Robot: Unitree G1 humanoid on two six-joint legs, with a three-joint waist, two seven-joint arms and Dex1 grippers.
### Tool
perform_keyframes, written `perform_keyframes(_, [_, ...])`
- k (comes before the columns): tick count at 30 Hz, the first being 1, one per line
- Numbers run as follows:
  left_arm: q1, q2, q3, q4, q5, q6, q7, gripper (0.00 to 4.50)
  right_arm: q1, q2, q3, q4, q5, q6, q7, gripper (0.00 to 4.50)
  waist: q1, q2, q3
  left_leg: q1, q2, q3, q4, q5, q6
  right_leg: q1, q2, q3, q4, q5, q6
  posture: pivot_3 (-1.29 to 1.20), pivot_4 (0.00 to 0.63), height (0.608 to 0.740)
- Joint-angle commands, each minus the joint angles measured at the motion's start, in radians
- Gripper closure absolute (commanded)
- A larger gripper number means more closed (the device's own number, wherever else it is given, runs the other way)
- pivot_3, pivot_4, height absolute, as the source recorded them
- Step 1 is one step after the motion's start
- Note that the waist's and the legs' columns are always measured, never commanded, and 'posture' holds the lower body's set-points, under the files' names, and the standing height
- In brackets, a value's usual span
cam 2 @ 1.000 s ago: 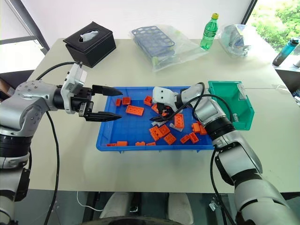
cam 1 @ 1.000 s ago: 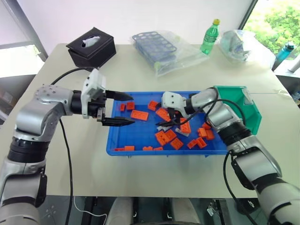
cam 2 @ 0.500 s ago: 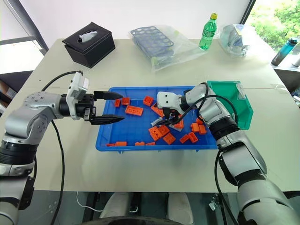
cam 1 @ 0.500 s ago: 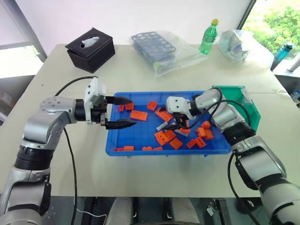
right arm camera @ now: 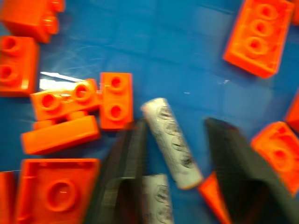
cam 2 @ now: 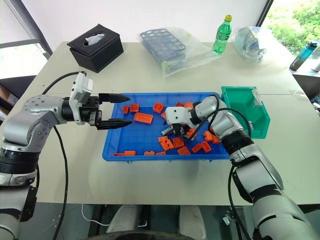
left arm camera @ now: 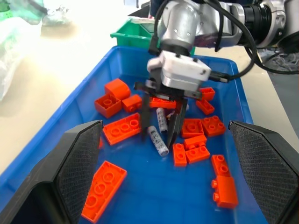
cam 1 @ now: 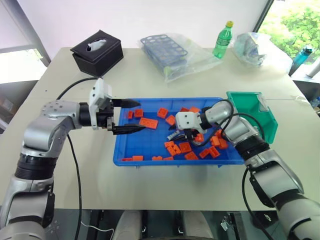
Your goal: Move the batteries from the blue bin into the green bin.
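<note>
Beige table (cam 1: 150, 185), largest thing in view. Blue bin (cam 1: 145, 145) sits at table centre, green bin (cam 1: 250, 107) touching its 3 o'clock end. Black tissue box (cam 1: 97, 50) at 10 o'clock of the blue bin, clear bag with a blue rack (cam 1: 167, 50) at 12 o'clock, green bottle (cam 1: 223, 39) at 1 o'clock, well apart from the bins. Orange toy bricks (cam 1: 148, 122) scattered in the blue bin, mostly toward its 3 o'clock half. Left gripper (cam 1: 131, 116) hangs over the bin's 9 o'clock end, fingers spread wide, nothing between them. Right gripper (left arm camera: 160, 133) points down into the bin's middle, fingers straddling a battery (right arm camera: 172, 142) that lies on the bin floor; a gap shows on one side, so cannot tell if it's clenched. Second battery (left arm camera: 161, 119) just beside, among the bricks.
</note>
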Motion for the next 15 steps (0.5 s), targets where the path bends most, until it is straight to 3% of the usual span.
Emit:
perform_keyframes(1, [-0.018, -0.001, 0.017, -0.008, -0.006, -0.014, -0.001, 0.00, 0.016, 0.001, 0.000, -0.055, 0.011, 0.055, 0.022, 4.47, 0.000, 0.000, 0.000, 0.000, 0.000, 0.000, 0.000, 0.000, 0.000, 0.000, 0.000, 0.000, 0.000, 0.000, 0.000, 0.00, 0.150, 0.730])
perform_keyframes(7, [-0.028, -0.008, 0.009, 0.007, 0.003, -0.020, -0.005, 0.00, 0.059, 0.015, -0.088, -0.239, 0.109, 0.261, -0.016, 4.46, 0.002, 0.000, 0.000, 0.000, 0.000, 0.000, 0.000, 0.000, 0.000, 0.000, 0.000, 0.000, 0.000, 0.000, 0.000, 0.00, 0.150, 0.730])
perform_keyframes(15, [0.007, -0.014, 0.015, -0.019, -0.001, -0.020, 0.004, 0.00, 0.092, 0.012, -0.480, -0.517, 0.266, 0.688, -0.399, 4.46, 0.009, 0.000, 0.000, 0.000, 0.000, 0.000, 0.000, 0.000, 0.000, 0.000, -0.001, 0.000, 0.000, 0.000, 0.000, 0.00, 0.150, 0.730])
